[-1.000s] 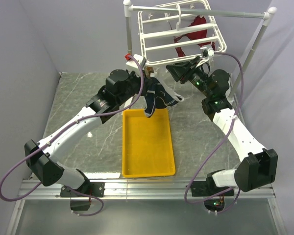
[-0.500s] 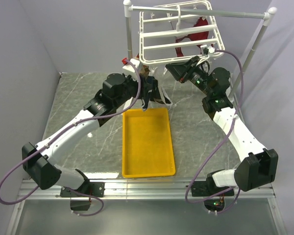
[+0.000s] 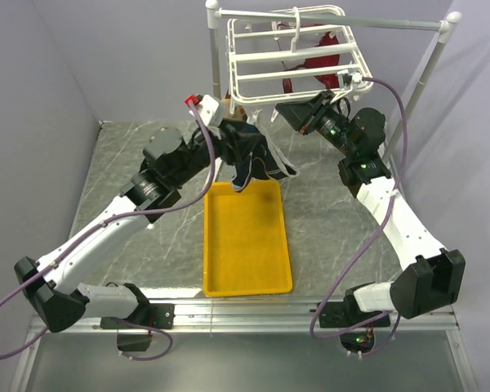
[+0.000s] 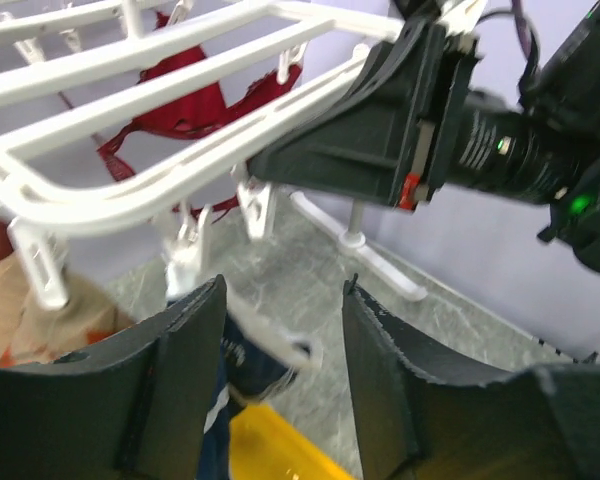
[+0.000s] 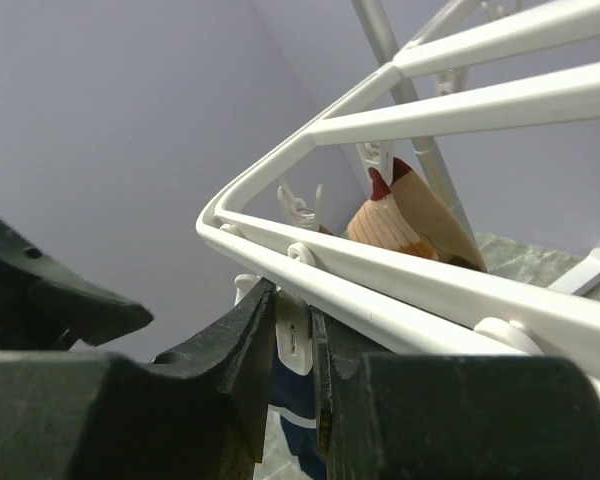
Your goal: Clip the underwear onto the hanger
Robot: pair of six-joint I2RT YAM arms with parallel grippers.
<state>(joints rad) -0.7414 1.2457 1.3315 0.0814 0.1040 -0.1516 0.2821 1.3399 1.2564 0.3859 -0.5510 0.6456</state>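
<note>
The underwear point(image 3: 260, 159) hung limp and light, best pinched at its trim. My right gripper point(image 5: 293, 312) squeezed a clip point(image 5: 295, 338). My left gripper point(image 4: 283, 300) held nothing.

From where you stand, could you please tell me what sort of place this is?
Probably a robotics lab cell staged for laundry: plain walls around a marble-pattern table, a white hanger on a pole stand, a yellow tray on the table.

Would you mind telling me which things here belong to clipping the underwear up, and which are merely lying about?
In the job: the underwear, hanging from a clip; the hanger; the clip pinched by the right gripper.
Lying about: yellow tray; dark red garment; argyle cloth; pole stand.
</note>
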